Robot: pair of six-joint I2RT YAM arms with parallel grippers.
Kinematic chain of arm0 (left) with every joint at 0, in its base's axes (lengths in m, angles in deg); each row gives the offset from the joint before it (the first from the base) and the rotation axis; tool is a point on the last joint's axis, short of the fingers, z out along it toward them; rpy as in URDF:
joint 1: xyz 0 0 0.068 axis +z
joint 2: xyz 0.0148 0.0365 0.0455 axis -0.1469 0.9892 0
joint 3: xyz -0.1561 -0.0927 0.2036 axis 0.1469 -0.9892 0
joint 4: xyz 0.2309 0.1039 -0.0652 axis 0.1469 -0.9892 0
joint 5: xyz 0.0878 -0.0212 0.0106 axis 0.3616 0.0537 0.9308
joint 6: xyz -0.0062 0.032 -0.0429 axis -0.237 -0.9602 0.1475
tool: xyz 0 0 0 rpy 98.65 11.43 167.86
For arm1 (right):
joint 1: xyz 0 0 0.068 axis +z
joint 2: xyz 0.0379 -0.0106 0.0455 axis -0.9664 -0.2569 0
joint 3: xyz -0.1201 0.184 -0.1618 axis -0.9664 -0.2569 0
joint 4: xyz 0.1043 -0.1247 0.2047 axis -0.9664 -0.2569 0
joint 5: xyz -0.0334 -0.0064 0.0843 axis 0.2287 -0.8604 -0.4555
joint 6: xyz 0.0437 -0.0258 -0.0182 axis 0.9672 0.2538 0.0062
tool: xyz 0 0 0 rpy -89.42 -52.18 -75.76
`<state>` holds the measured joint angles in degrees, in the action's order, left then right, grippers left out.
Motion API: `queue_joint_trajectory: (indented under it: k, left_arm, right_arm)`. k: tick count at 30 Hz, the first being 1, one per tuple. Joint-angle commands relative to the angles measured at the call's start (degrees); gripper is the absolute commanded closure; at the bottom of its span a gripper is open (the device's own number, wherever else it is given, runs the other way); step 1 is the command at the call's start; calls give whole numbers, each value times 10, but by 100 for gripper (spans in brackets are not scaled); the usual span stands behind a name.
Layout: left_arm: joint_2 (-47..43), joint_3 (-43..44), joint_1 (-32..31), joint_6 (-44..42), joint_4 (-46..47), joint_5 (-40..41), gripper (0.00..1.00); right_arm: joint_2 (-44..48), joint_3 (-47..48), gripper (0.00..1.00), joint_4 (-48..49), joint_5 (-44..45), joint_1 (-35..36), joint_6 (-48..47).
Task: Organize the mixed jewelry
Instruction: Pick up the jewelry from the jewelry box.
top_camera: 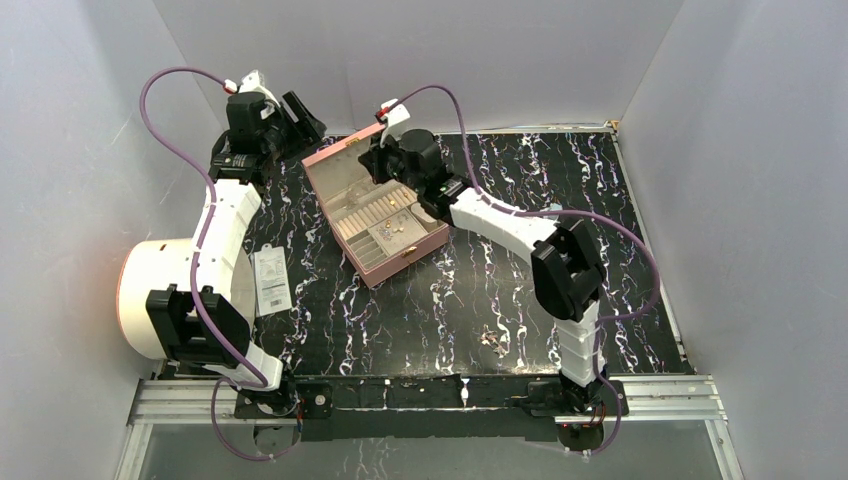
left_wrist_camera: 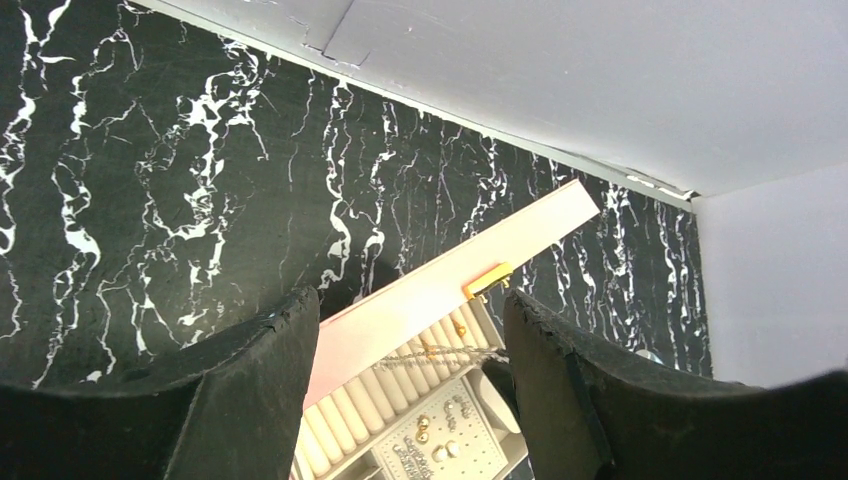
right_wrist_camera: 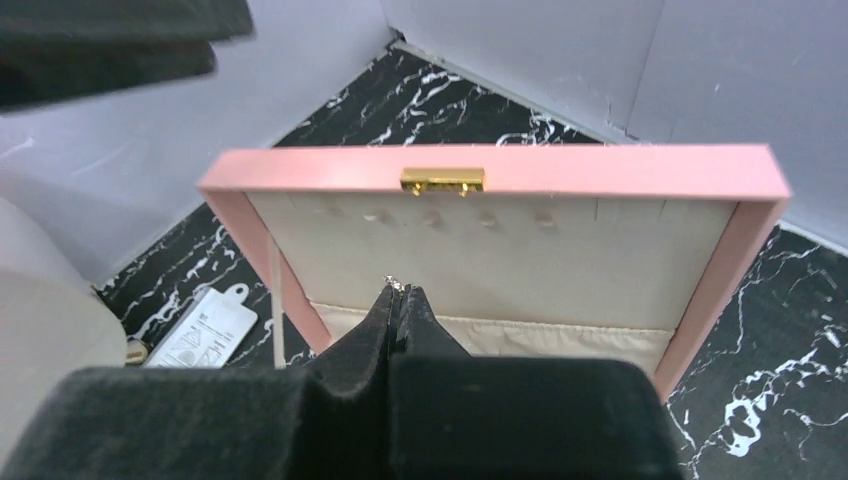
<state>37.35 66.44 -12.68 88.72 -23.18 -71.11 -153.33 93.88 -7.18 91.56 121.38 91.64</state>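
The pink box (top_camera: 372,272) stands open at the middle of the table, its lid (right_wrist_camera: 490,168) upright with a gold clasp (right_wrist_camera: 442,181). My right gripper (right_wrist_camera: 400,291) is shut in front of the lid's beige lining, pinching the end of a silvery chain (right_wrist_camera: 396,284). That chain (left_wrist_camera: 440,354) stretches across the ring rolls (left_wrist_camera: 360,400) in the left wrist view. Small gold studs (left_wrist_camera: 422,430) sit in the box's pad. A loose heap of mixed jewelry (top_camera: 493,340) lies on the table near the right arm's base. My left gripper (left_wrist_camera: 410,298) hangs open behind the lid with nothing in it.
A white barcode tag (top_camera: 271,278) lies left of the box. A large white round container (top_camera: 150,295) sits at the left edge beside the left arm. Grey walls close in the black marbled table (top_camera: 440,300) at the back and both sides.
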Motion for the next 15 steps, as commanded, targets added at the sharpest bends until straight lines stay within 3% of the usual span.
queue_joint_trajectory:
  k: [1, 15]
  left_arm:
    - [-40, -10, -1, 31, 7, 18, 35]
    - [-153, -133, -1, 41, -34, 74, 27]
  right_arm:
    - [56, -8, 100, 33, -10, 0, -20]
    - [168, -13, 100, -46, -13, -1, -37]
